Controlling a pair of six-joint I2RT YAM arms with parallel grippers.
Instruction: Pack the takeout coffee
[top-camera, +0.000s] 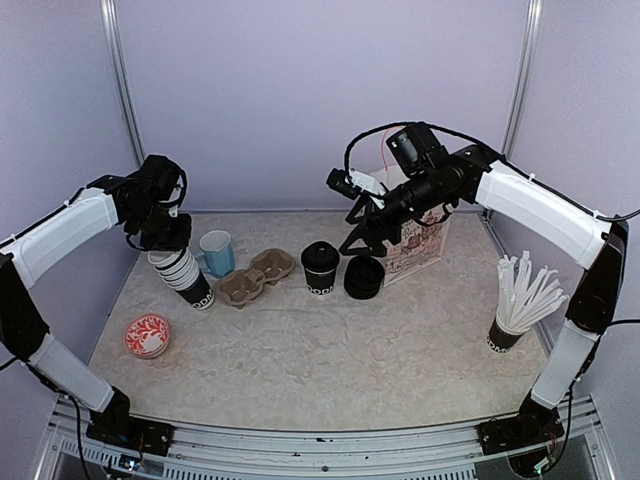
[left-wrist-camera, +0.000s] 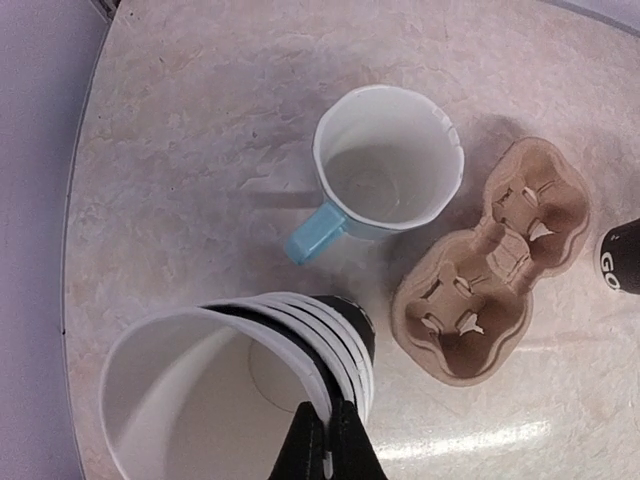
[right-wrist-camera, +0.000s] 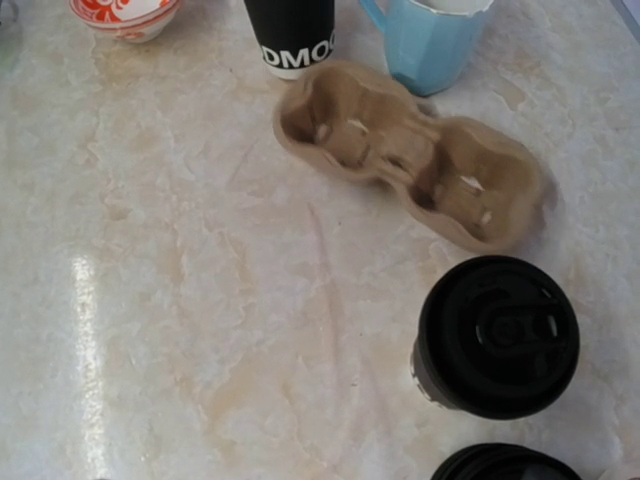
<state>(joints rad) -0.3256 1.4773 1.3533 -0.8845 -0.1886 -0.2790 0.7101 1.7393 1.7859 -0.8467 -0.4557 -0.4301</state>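
**Top view.** Your left pincer (top-camera: 168, 240) is pressed onto the nested stack of lidless black paper cups (top-camera: 188, 278). Your right pincer (top-camera: 358, 238) is spread. The lidded black paper cup (top-camera: 320, 268) stands upright just below and beside the right pincer. A stack of black lids stands almost directly beneath it. The brown moulded-pulp two-cup carrier (top-camera: 257, 278) lies between the pincers, apart from the lidded cup. The pale marbled tabletop (top-camera: 330, 370) looks smooth, and lilac wall panels (top-camera: 300, 90) close in the far side.

**Left wrist view.** The fingers (left-wrist-camera: 352, 455) pinch the white wall of the stack's uppermost cup. A light blue ceramic mug (left-wrist-camera: 385, 165) and the carrier lie ahead.

**Right wrist view.** No fingers show. The lidded cup and the stack of lids sit below the camera, and the carrier's wells beyond them are empty.

**Handling.** Expect thin paper walls that dent easily, a glossy lid that may slip or pop, and an unknown fill. Grip the lidded cup around the body beneath the lid rim, and keep it upright.
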